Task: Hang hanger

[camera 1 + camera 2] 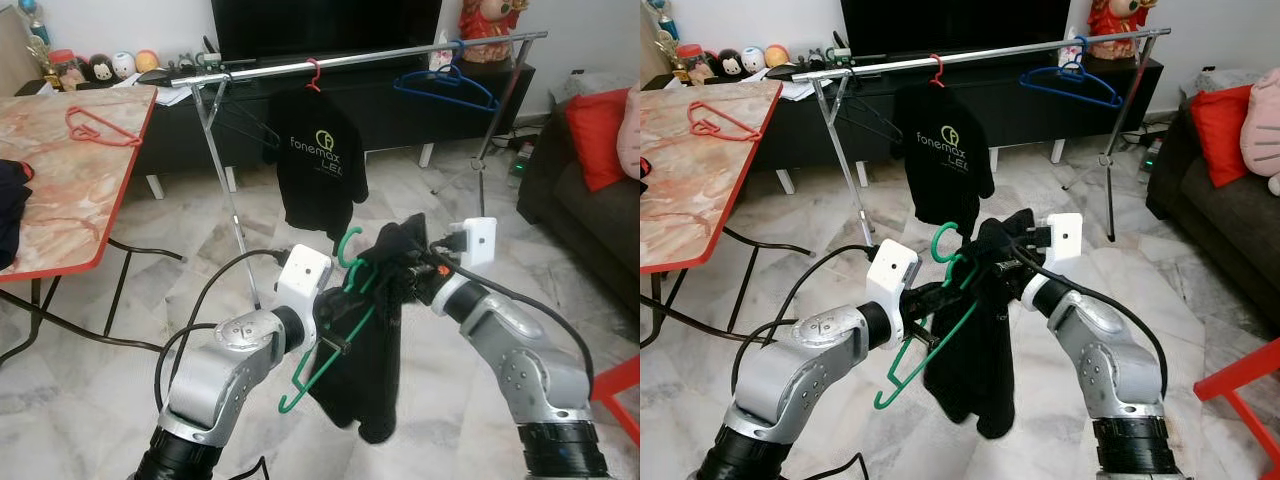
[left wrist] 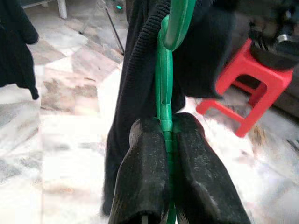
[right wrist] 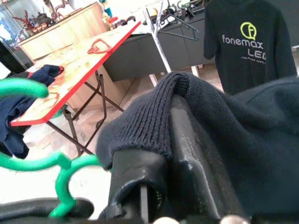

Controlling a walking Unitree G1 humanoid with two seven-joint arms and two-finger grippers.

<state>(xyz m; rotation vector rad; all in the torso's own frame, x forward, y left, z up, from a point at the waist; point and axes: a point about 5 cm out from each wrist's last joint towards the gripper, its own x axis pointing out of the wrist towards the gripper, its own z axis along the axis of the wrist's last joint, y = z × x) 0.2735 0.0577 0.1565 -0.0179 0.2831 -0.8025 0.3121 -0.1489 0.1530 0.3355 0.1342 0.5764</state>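
Left gripper [image 2: 168, 135] jaws clamped on green plastic hanger [image 1: 330, 345] — held mid-air before chrome rail [image 1: 350, 62], tilted. Right gripper [image 1: 418, 272] jaws closed on ribbed collar of dark knit garment [image 1: 375, 360] draped over hanger. On rail: black tee [image 1: 315, 170] printed "fonemax", on red hook; blue hanger [image 1: 445, 85]. Marble-pattern counter [image 1: 60, 190], red-edged — red hanger [image 1: 100, 128] lying flat on it.
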